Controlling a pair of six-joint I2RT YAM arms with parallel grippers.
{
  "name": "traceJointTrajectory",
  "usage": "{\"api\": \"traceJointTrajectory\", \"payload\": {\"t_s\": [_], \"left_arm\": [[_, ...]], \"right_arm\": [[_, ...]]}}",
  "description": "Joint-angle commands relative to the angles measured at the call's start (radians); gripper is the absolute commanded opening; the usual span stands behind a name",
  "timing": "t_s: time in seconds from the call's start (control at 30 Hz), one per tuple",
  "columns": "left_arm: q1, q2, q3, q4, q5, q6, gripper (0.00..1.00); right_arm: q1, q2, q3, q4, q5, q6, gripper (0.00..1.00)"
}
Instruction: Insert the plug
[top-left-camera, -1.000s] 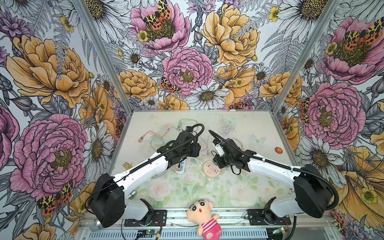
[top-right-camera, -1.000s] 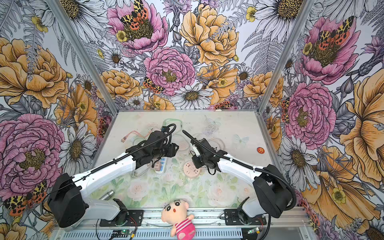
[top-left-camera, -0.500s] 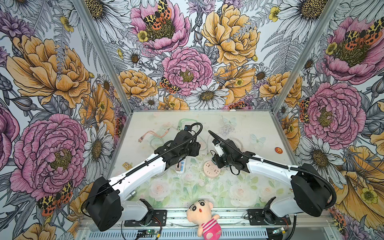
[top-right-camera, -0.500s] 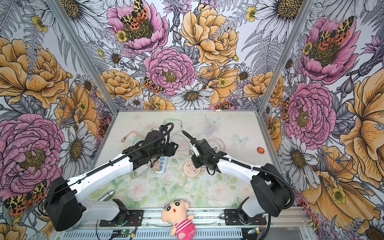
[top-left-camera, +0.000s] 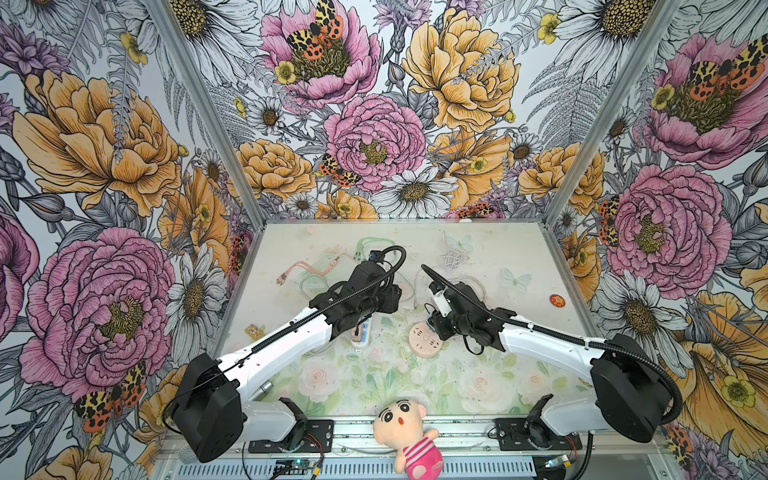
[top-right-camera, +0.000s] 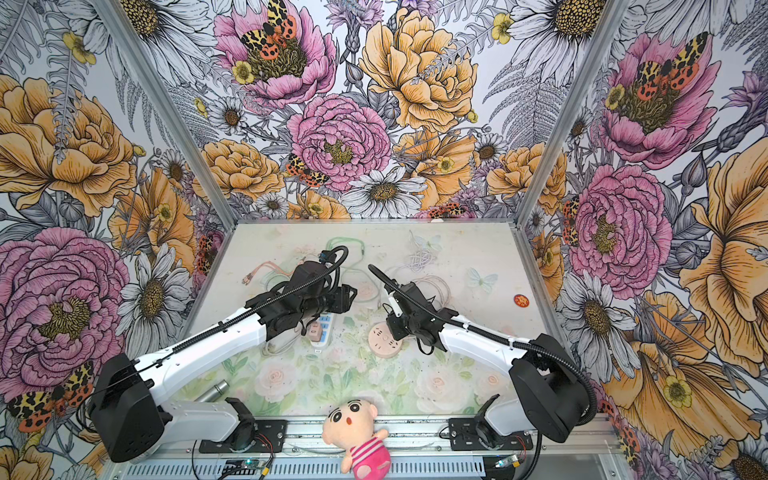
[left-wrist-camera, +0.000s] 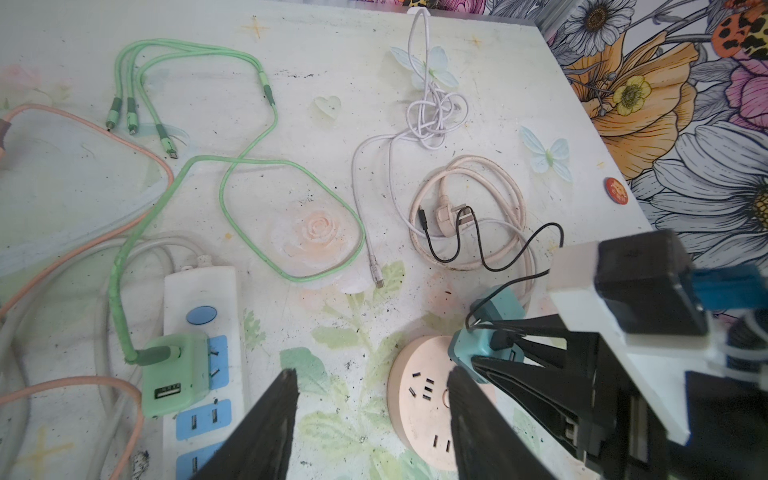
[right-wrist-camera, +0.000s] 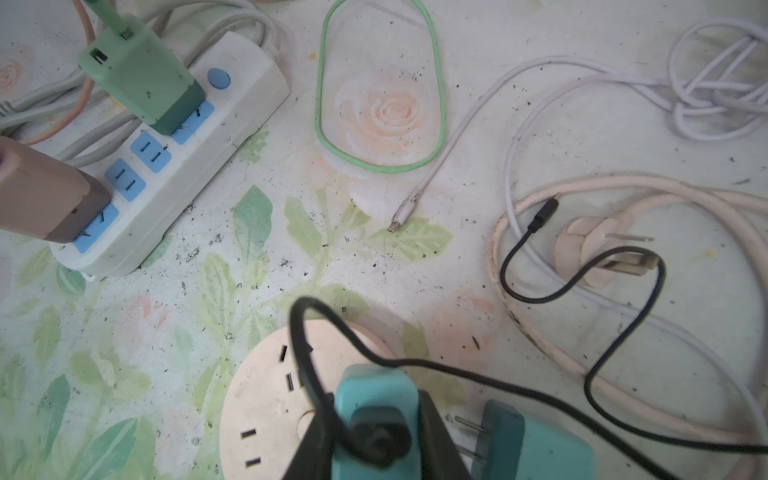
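right gripper (right-wrist-camera: 376, 446): I am clenching the teal plug (right-wrist-camera: 374, 399), boxy, with a black cable (right-wrist-camera: 296, 345) looping out of its back | plug is hanging over the rim of the round pink socket (right-wrist-camera: 266, 395), contact I cannot tell | left gripper (left-wrist-camera: 374, 415): my jaws are standing apart, grasping nothing

No legible text anywhere

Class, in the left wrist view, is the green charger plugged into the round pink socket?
No, the green charger sits in the white power strip, apart from the round pink socket.
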Motion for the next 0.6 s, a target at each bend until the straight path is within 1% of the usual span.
{"api": "traceJointTrajectory", "payload": {"t_s": [0.0,0.17,0.3,0.4,0.57], "left_arm": [[-0.007,0.007,-0.010,0.018,-0.029,0.000,0.59],[-0.011,-0.001,-0.013,0.014,-0.035,0.003,0.60],[-0.012,-0.007,-0.015,0.008,-0.042,0.007,0.60],[-0.012,-0.006,-0.015,0.009,-0.044,0.008,0.60],[-0.013,-0.008,-0.011,0.007,-0.042,0.013,0.60]], "right_arm": [[0.005,0.010,0.009,-0.028,0.000,-0.023,0.00],[0.009,0.044,0.013,-0.029,-0.006,-0.071,0.00],[0.011,0.031,-0.004,-0.028,0.002,-0.114,0.00],[0.012,0.016,-0.016,-0.016,-0.032,-0.135,0.00],[0.017,0.032,-0.016,-0.017,-0.051,-0.121,0.00]]}}
